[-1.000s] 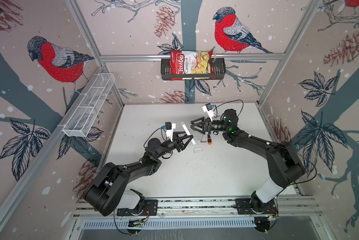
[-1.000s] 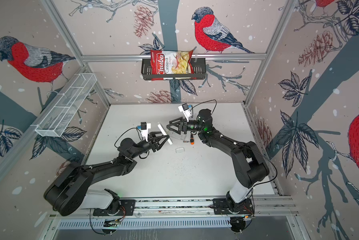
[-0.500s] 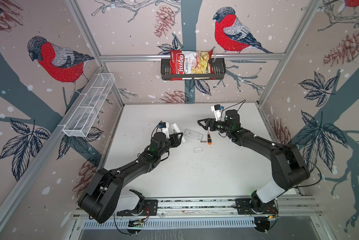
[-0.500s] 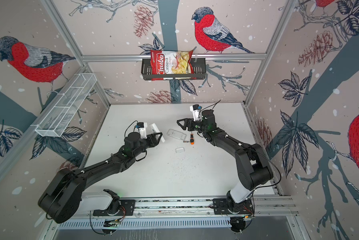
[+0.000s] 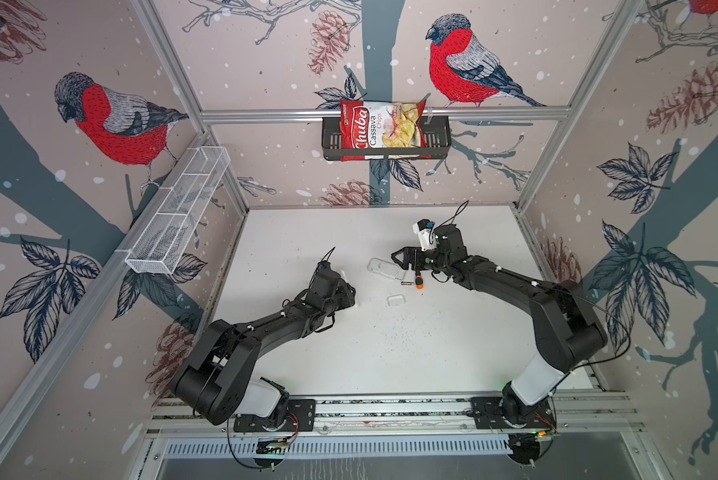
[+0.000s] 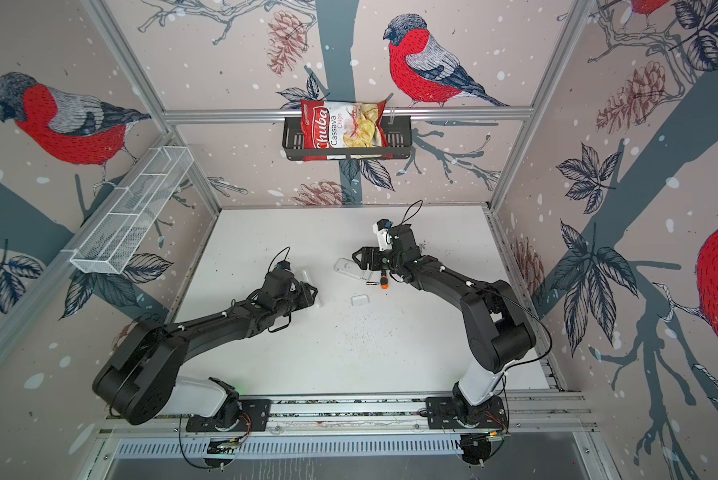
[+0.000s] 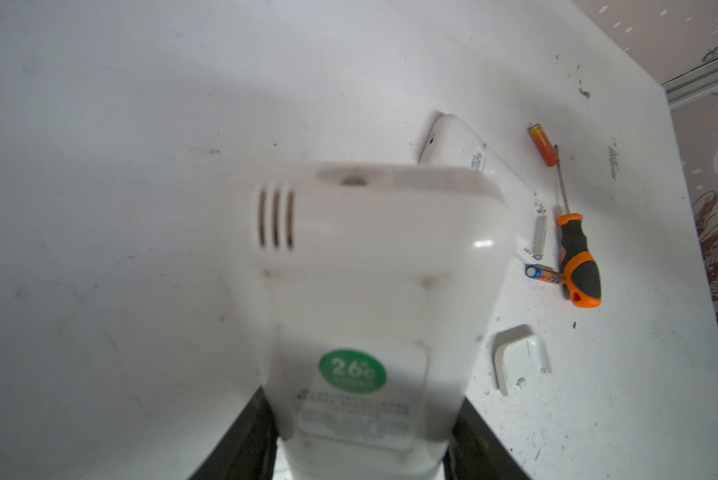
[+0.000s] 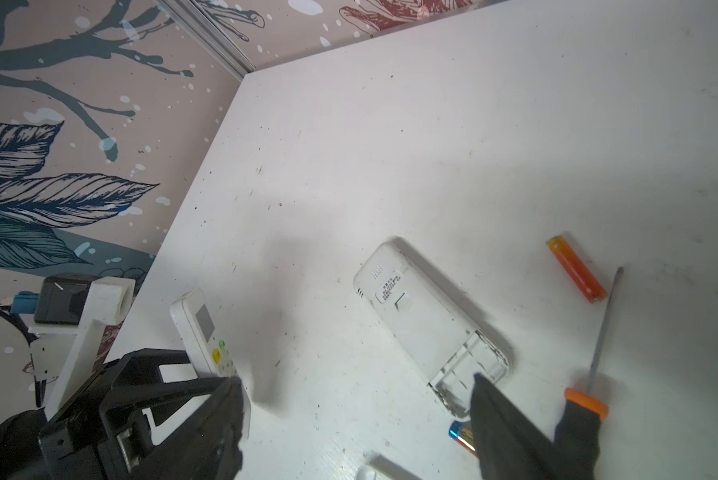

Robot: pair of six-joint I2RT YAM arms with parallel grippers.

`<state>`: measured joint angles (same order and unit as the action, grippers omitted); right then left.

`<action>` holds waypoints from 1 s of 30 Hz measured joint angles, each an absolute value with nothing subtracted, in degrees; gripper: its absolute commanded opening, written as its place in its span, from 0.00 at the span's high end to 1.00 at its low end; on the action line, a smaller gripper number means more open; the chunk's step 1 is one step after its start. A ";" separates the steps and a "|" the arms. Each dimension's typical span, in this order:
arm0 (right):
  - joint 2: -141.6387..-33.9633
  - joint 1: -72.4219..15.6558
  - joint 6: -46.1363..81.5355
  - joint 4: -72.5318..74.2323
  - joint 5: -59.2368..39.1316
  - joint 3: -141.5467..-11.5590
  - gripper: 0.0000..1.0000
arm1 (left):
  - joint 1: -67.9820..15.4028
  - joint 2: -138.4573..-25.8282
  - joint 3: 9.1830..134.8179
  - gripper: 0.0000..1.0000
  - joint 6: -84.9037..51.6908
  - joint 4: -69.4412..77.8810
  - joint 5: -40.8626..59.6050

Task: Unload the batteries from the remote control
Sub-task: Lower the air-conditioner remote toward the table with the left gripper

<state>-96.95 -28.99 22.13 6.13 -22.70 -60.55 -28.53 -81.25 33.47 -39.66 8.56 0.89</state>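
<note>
- My left pincer (image 7: 363,395) clamps one remote (image 7: 369,257); a second remote (image 8: 423,316) lies open.
- My right pincer (image 8: 355,379) gapes, empty.
- Two loose batteries: orange battery (image 8: 575,268), blue-tipped battery (image 7: 542,273).
- One screwdriver (image 7: 579,262), one cover (image 7: 519,357).

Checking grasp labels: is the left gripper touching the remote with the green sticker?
Touching. The left wrist view shows the left gripper clamping both sides of the remote.

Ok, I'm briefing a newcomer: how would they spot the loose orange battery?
On the table, find the remote lying face down, battery bay open. A screwdriver lies beside it; the orange battery rests by its metal tip, unlike the blue-ended battery near the handle.
</note>
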 measured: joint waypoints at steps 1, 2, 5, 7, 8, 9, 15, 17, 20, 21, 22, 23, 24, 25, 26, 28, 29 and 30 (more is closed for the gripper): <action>-97.06 -29.15 21.98 5.78 -22.46 -60.66 0.16 | -28.53 -81.38 33.47 0.63 -39.35 7.73 0.86; -97.17 -29.17 21.78 5.50 -22.15 -60.73 0.16 | -28.53 -81.47 33.56 0.63 -39.33 7.14 0.89; -97.65 -29.32 21.17 4.95 -21.91 -60.97 0.16 | -28.47 -82.39 34.76 0.62 -38.63 5.65 0.91; -97.91 -29.43 21.15 4.38 -21.91 -61.28 0.16 | -28.42 -83.59 36.05 0.61 -38.00 4.49 0.97; -98.02 -29.45 21.15 4.23 -21.89 -61.39 0.16 | -28.42 -84.27 36.73 0.61 -37.52 4.01 1.06; -98.17 -29.50 21.15 4.16 -21.89 -61.49 0.16 | -28.42 -84.99 37.36 0.59 -37.41 3.62 1.13; -98.26 -29.74 21.08 3.86 -21.91 -61.73 0.16 | -28.40 -87.35 39.24 0.46 -36.99 2.22 1.21; -98.21 -29.82 20.99 3.86 -21.91 -61.76 0.17 | -28.40 -87.72 39.48 0.43 -36.93 2.13 1.32; -98.10 -29.91 20.99 3.84 -21.91 -61.76 0.17 | -28.40 -87.74 39.55 0.41 -36.60 1.85 1.39; -98.08 -29.91 20.99 3.84 -21.91 -61.76 0.17 | -28.40 -87.72 39.51 0.40 -36.58 1.69 1.41; -98.06 -29.91 20.99 3.86 -21.91 -61.76 0.17 | -28.40 -87.64 39.33 0.38 -36.58 1.54 1.41; -98.04 -29.91 20.99 3.84 -21.91 -61.76 0.17 | -28.40 -87.53 39.18 0.37 -36.56 1.17 1.43; -98.04 -29.91 20.97 3.84 -21.91 -61.76 0.17 | -28.40 -87.44 38.98 0.35 -36.58 0.84 1.50; -98.04 -29.91 20.97 3.84 -21.91 -61.76 0.17 | -28.40 -87.35 38.79 0.32 -36.56 0.71 1.54; -98.04 -29.91 20.97 3.84 -21.91 -61.76 0.17 | -28.40 -87.24 38.57 0.31 -36.51 0.78 1.61; -98.02 -29.91 20.97 3.84 -21.91 -61.76 0.17 | -28.38 -86.87 38.04 0.28 -36.53 0.82 1.93; -98.00 -29.91 20.97 3.84 -21.91 -61.76 0.17 | -28.38 -86.63 37.76 0.27 -36.53 0.86 2.17; -98.00 -29.91 20.97 3.84 -21.91 -61.76 0.17 | -28.38 -86.37 37.50 0.26 -36.53 0.89 2.83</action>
<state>-98.00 -29.91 20.97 3.84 -21.91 -61.76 -28.38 -86.37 37.50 -36.53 0.89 2.83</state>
